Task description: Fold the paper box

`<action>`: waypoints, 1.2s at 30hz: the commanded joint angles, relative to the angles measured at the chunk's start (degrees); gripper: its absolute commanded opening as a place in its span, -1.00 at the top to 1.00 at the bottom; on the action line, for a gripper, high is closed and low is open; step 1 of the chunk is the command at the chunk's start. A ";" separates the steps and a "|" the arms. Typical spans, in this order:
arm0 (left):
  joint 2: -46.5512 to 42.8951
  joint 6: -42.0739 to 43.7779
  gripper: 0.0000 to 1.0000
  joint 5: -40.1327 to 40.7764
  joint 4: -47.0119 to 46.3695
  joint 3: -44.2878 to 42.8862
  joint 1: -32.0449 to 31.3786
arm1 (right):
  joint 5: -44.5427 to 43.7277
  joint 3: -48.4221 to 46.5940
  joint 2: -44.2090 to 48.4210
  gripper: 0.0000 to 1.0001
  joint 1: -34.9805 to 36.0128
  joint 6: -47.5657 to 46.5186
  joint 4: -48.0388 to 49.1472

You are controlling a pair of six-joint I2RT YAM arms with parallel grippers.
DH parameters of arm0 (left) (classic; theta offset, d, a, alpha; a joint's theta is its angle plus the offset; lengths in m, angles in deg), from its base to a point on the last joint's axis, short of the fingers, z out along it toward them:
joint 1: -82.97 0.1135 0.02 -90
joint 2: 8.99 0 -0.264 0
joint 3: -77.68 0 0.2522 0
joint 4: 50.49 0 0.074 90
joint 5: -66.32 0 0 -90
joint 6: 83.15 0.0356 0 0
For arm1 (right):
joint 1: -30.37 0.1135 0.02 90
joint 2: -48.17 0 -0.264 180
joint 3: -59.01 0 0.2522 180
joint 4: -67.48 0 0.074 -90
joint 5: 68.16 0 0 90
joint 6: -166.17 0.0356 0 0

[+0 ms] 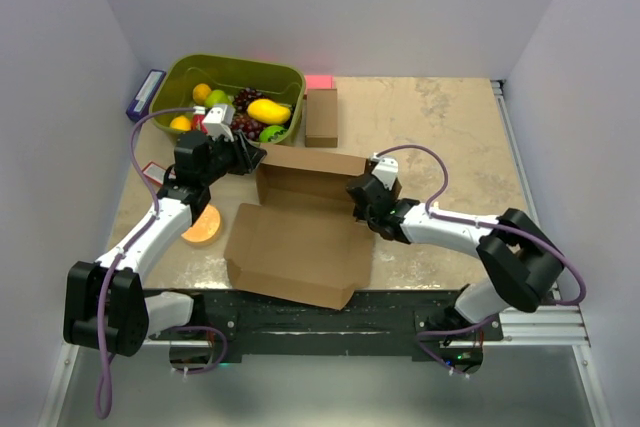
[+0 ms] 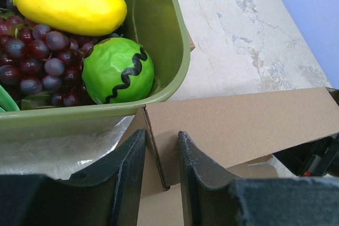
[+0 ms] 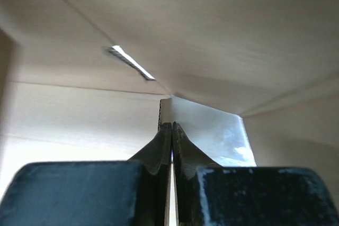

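Note:
The paper box point(image 1: 295, 252) lies in the middle of the table, its wide lid panel flat toward me and its back wall point(image 1: 310, 169) raised. My left gripper point(image 1: 250, 155) is at the left end of that wall. In the left wrist view its fingers point(image 2: 130, 168) stand a little apart astride the corner crease of the paper box point(image 2: 238, 125), with a gap showing. My right gripper point(image 1: 358, 197) reaches into the box's right side. In the right wrist view it point(image 3: 171, 126) is shut, its tips against a flap's corrugated edge point(image 3: 160, 112) inside the paper box point(image 3: 212, 25).
A green bin point(image 1: 290, 77) of fruit stands at the back left, close behind the box; a mango point(image 2: 69, 3), grapes point(image 2: 37, 62) and a green ball point(image 2: 117, 70) lie in it. A small brown box point(image 1: 321, 117) stands beside it. An orange disc point(image 1: 203, 225) lies under my left arm.

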 commanded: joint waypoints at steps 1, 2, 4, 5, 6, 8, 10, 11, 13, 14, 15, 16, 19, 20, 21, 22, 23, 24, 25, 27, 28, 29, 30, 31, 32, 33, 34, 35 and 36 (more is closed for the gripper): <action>1.81 0.38 0.32 -0.56 3.36 0.18 -0.31 | 3.37 0.44 -2.33 0.97 -0.23 -0.04 5.77; 1.72 0.38 0.32 -0.65 3.36 0.18 -0.31 | 3.90 0.70 -2.59 0.98 -0.23 0.22 7.27; 1.81 0.29 0.32 -0.65 3.28 0.18 -0.31 | 4.78 1.75 -3.38 0.99 -0.14 0.84 9.20; 1.90 0.29 0.32 -0.73 3.28 0.18 -0.31 | 5.31 2.02 -3.73 0.99 -0.06 1.01 10.69; 1.90 0.29 0.32 -0.82 3.28 0.18 -0.31 | 5.23 2.37 -4.09 1.00 0.03 1.19 11.06; 1.90 0.29 0.33 -0.82 3.28 0.18 -0.31 | 4.35 2.37 -5.40 1.00 0.21 1.98 10.89; 1.99 0.20 0.33 -0.91 3.19 0.18 -0.31 | 3.65 2.55 -6.19 1.00 0.30 2.86 10.80; 1.90 0.20 0.33 -0.91 3.19 0.18 -0.31 | 3.38 2.72 -6.81 1.00 0.38 3.12 11.06; 1.99 0.20 0.33 -0.91 3.19 0.18 -0.31 | 2.59 3.25 -7.69 1.00 0.47 4.17 11.15; 1.99 0.20 0.33 -0.91 3.19 0.18 -0.31 | 2.41 3.43 -8.74 1.00 0.47 4.44 11.24; 1.99 0.20 0.33 -0.91 3.19 0.18 -0.31 | 2.33 3.78 -9.18 1.00 0.73 4.79 11.32; 1.99 0.20 0.33 -0.91 3.19 0.18 -0.31 | 2.32 3.87 -9.62 1.00 0.91 5.40 11.32; 1.99 0.20 0.34 -0.82 3.19 0.18 -0.31 | 1.71 4.31 -10.94 1.00 2.14 6.63 11.15; 1.99 0.20 0.34 -0.91 3.19 0.18 -0.31 | 1.71 4.48 -11.21 1.00 2.49 6.90 11.24; 1.99 0.20 0.34 -0.91 3.19 0.18 -0.31 | 1.71 4.66 -11.47 1.00 3.36 7.51 11.41; 1.99 0.20 0.34 -0.91 3.19 0.18 -0.31 | 1.71 4.75 -11.47 1.00 3.81 7.87 11.50; 1.90 0.20 0.34 -0.91 3.19 0.18 -0.31 | 1.54 4.66 -11.73 1.00 4.25 8.31 11.50; 1.98 0.20 0.34 -0.91 3.19 0.18 -0.31 | 1.45 4.57 -12.17 1.00 5.21 9.27 11.33; 1.99 0.20 0.34 -0.91 3.19 0.18 -0.31 | 0.92 4.40 -12.44 1.00 5.48 9.89 10.54; 1.98 0.20 0.34 -0.91 3.19 0.18 -0.31 | 0.13 3.69 -13.05 1.00 6.44 11.99 8.96; 1.99 0.20 0.34 -0.91 3.19 0.18 -0.40 | -0.74 3.52 -13.05 1.00 6.62 12.61 7.30; 1.90 0.20 0.34 -0.91 3.28 0.18 -0.31 | -0.93 3.08 -12.62 1.00 6.62 13.23 6.24; 1.90 0.29 0.34 -0.91 3.28 0.18 -0.31 | -1.01 2.73 -12.09 1.00 6.62 13.49 5.36; 1.90 0.29 0.34 -0.91 3.28 0.18 -0.31 | -1.54 2.46 -9.91 0.96 6.62 13.32 3.17; 1.90 0.29 0.34 -0.91 3.28 0.18 -0.31 | -2.76 1.68 -8.59 0.92 6.62 12.89 2.02; 1.90 0.38 0.34 -0.82 3.36 0.18 -0.31 | -3.21 1.23 -6.83 0.86 6.62 12.01 0.79; 1.81 0.38 0.34 -0.65 3.36 0.18 -0.31 | -3.65 0.80 -3.59 0.78 6.62 11.39 -1.66; 1.90 0.38 0.34 -0.47 3.45 0.10 -0.31 | -4.52 -0.08 -1.74 0.53 6.62 10.86 -2.81; 1.90 0.38 0.34 -0.38 3.54 0.09 -0.31 | -4.70 -0.44 -0.06 0.44 6.71 10.16 -4.13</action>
